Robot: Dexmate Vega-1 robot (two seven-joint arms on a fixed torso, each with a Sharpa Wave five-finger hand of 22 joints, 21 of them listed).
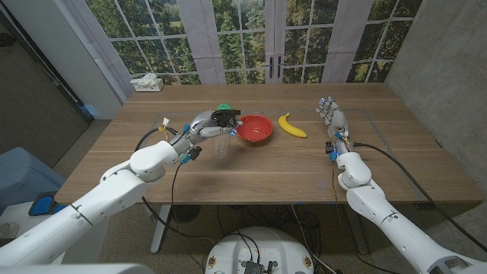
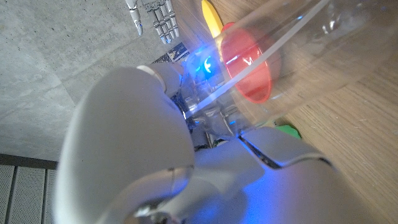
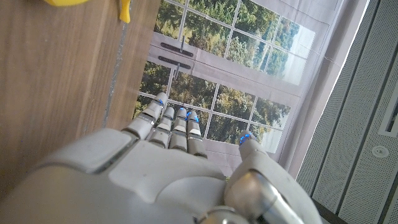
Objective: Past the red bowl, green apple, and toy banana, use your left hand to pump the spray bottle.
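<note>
A clear spray bottle (image 1: 222,144) with a black spray head stands left of the red bowl (image 1: 255,129). My left hand (image 1: 208,122) grips the bottle at its top, fingers around the head. The green apple (image 1: 223,107) peeks out just behind that hand. The toy banana (image 1: 291,125) lies right of the bowl. In the left wrist view the bottle (image 2: 305,37) sits close against my left hand (image 2: 186,155), with the bowl (image 2: 249,62), banana (image 2: 211,15) and apple (image 2: 287,130) beyond it. My right hand (image 1: 332,118) is held above the table, fingers straight and holding nothing; it appears as right hand (image 3: 168,168) near the banana (image 3: 81,2).
A tissue box (image 1: 147,82) sits at the table's (image 1: 266,171) far left corner. A blue object (image 1: 23,179) stands on the floor to the left. Glass doors run behind the table.
</note>
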